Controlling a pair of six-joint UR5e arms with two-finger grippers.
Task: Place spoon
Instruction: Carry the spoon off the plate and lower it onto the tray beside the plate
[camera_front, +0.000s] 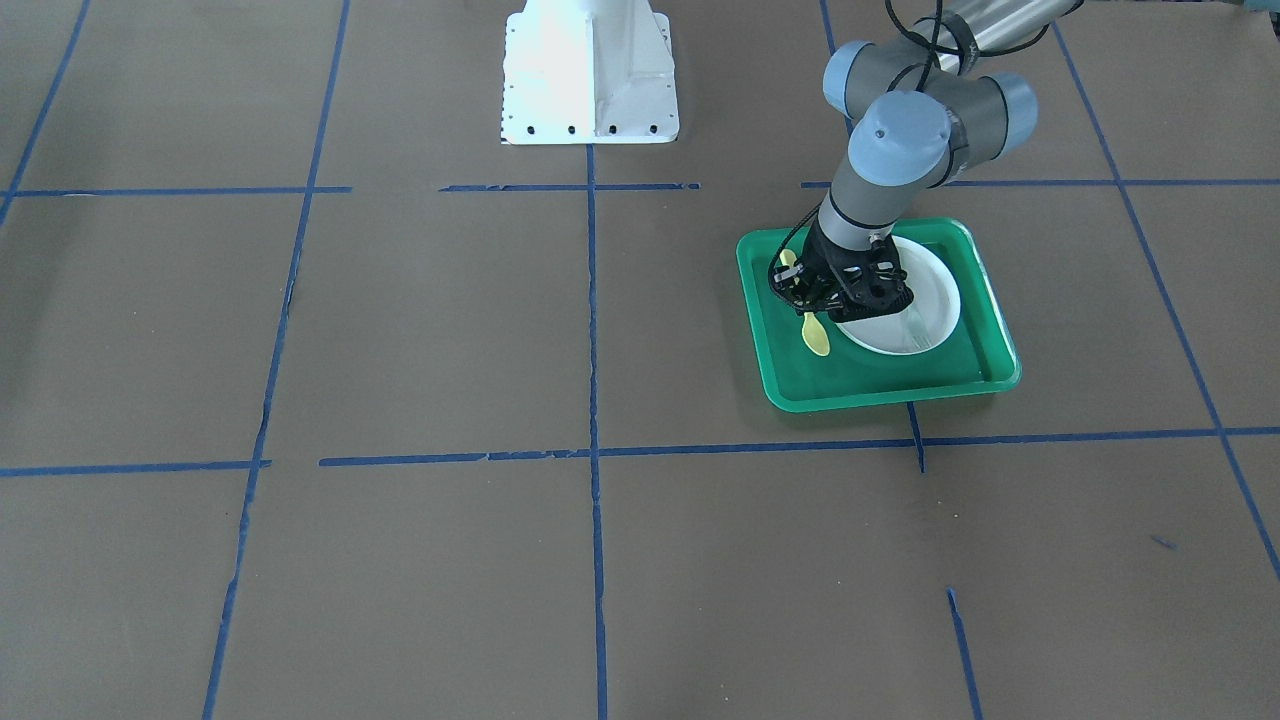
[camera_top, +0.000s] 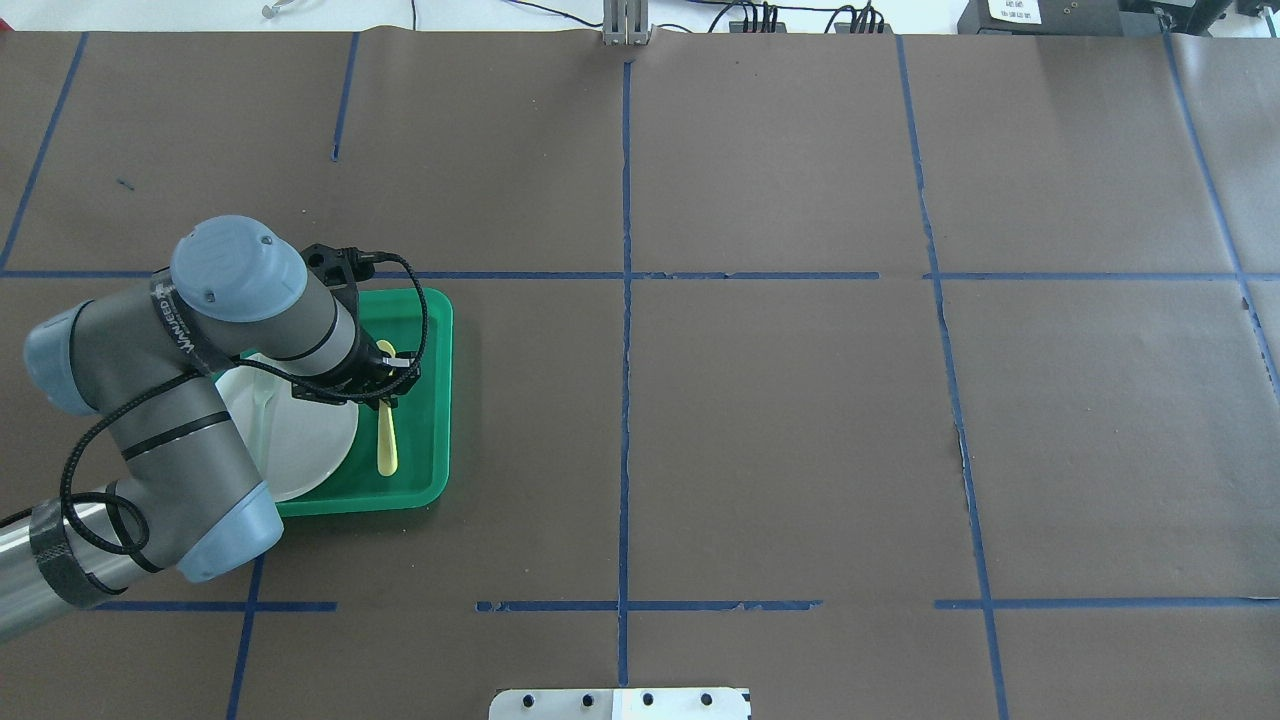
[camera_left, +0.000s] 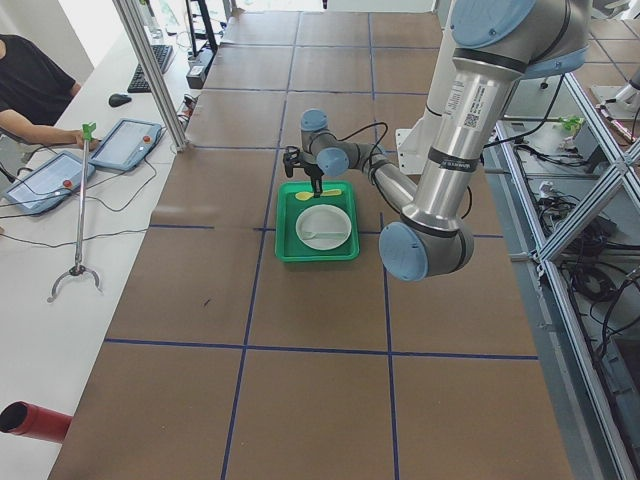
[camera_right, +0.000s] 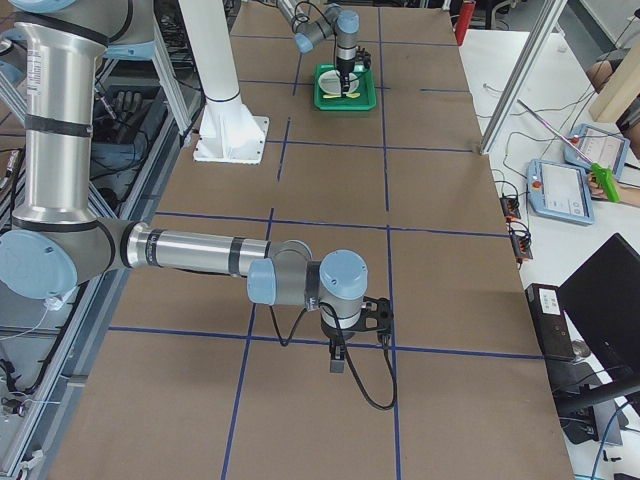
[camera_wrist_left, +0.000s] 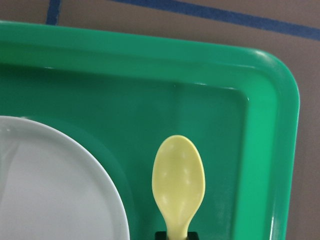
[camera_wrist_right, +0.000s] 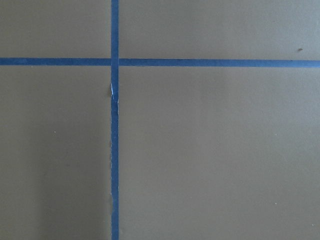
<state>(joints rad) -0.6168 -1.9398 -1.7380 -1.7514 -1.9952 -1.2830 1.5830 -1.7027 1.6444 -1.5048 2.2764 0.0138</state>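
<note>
The small yellow spoon (camera_top: 387, 445) lies lengthwise in the green tray (camera_top: 435, 320), in the strip between the white plate (camera_top: 300, 450) and the tray's wall. My left gripper (camera_top: 388, 395) is down over the spoon's middle, fingers shut on the handle. In the left wrist view the spoon's bowl (camera_wrist_left: 178, 182) points away and the handle runs into the dark fingertips at the bottom edge. The front view shows the spoon (camera_front: 816, 335) sticking out from under the gripper (camera_front: 805, 300). My right gripper (camera_right: 340, 358) hangs over bare table far away; I cannot tell whether it is open.
A pale translucent fork (camera_front: 915, 325) lies on the plate (camera_front: 935, 290). The tray (camera_front: 880, 385) sits on brown table paper with blue tape lines. The white robot base (camera_front: 590, 80) stands at the table's edge. An operator (camera_left: 30, 85) sits beside the table.
</note>
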